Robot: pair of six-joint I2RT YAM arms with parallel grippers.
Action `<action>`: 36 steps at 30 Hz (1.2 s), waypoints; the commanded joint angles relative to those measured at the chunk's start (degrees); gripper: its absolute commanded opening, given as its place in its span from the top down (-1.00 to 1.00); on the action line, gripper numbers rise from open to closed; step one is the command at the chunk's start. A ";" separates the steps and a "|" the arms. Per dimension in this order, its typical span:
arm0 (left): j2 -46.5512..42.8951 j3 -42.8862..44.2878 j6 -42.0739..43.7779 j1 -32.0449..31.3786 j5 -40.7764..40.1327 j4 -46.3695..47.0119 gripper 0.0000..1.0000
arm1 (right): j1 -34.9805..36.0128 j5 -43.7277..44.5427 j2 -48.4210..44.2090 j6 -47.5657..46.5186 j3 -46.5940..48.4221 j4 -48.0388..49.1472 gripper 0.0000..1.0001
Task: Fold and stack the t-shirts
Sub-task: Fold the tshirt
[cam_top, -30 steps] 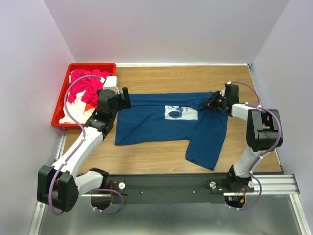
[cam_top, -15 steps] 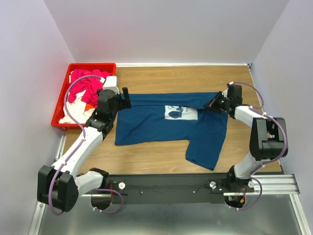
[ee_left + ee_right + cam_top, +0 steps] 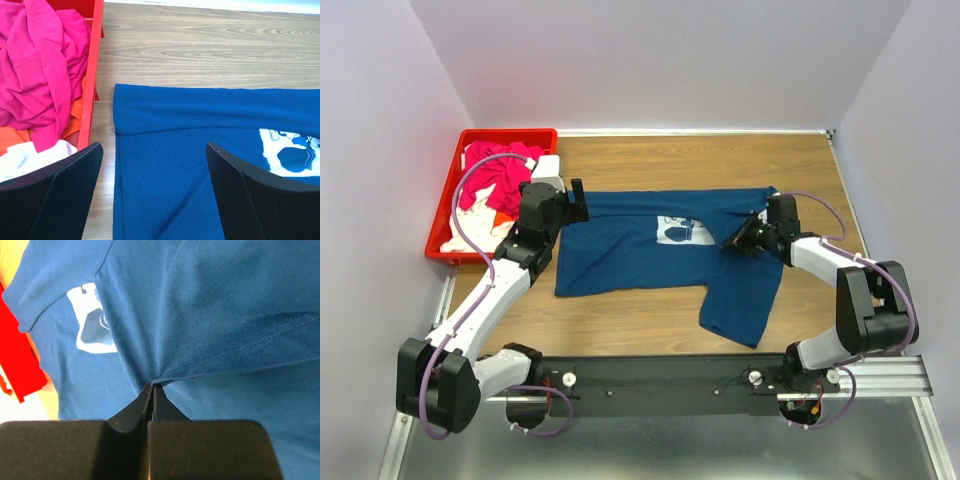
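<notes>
Pressed together on a ridge of blue cloth, the right gripper [image 3: 152, 388] pinches the navy t-shirt [image 3: 640, 255] just right of its white print [image 3: 685, 232]. Creases run into the tips. From them I judge that the hold is meant to draw the far right part of the shirt toward the near side for a fold.

The shirt lies spread on the desk [image 3: 720, 160] in the middle of the scene. 1 band along its far edge is turned over on itself, and a flap reaches toward the near right.

The left gripper [image 3: 153, 150] is spread wide over the shirt's left edge, just beside the red crate [image 3: 510, 133], and holds nothing. It seems placed to pin or pick up that side as a partner to the right one.

The other shirts sit in a heap in the crate at the far left. A pink shirt [image 3: 500, 175] is on top, with an orange shirt [image 3: 75, 115] and a white shirt [image 3: 20, 157] showing under it. None of them is folded, so by my estimate the task is at its 1st shirt.

Whether the right jaws hold 1 layer of cloth or 2, I cannot tell. The left gripper hangs above the cloth. The heap hides whatever lies beneath it, and the navy shirt's neck and sleeves are hard to make out.
</notes>
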 commanded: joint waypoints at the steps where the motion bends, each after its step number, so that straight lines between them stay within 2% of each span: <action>1: 0.28 0.52 -0.18 0.09 1.28 0.99 -0.83 | 1.59 4.65 -0.70 3.15 0.33 -0.93 0.78; 3: 0.37 0.52 -0.09 0.09 1.19 -0.15 -0.83 | 2.29 4.48 0.35 2.89 0.86 -1.01 0.74; 6: 0.55 0.52 0.00 0.09 1.28 -0.32 -0.83 | 2.91 3.69 1.23 2.62 1.13 -0.93 0.57; 7: 0.63 0.52 -0.09 0.09 1.37 -0.32 -0.83 | 2.99 3.08 1.67 2.27 1.13 -0.93 0.43; 10: 0.98 0.52 0.00 0.09 1.28 -0.50 -0.83 | 2.99 1.93 0.37 -0.36 1.56 -2.33 0.37; 13: 1.16 0.61 0.09 0.09 1.19 -0.50 -0.83 | 2.73 10.16 -4.19 -5.01 3.14 -6.54 0.28; 14: 0.99 0.52 0.00 0.09 1.11 -0.50 -0.83 | 2.12 14.89 -5.00 -6.42 3.67 -9.16 0.27; 17: 1.07 0.69 0.00 0.09 1.37 -0.59 -0.83 | -2.17 21.15 -7.02 -9.94 4.73 -12.17 0.25; 23: 0.81 0.61 0.00 0.09 1.02 -0.50 -0.83 | -10.18 23.28 -6.77 -10.30 1.58 -10.96 0.37; 27: 0.90 0.61 0.00 0.09 1.46 -0.59 -0.83 | -13.61 18.38 -4.13 -9.60 0.08 -7.70 0.40; 36: 1.25 0.61 0.26 0.09 1.55 -0.67 -0.83 | -13.97 12.83 0.44 -11.53 -0.19 -2.43 0.39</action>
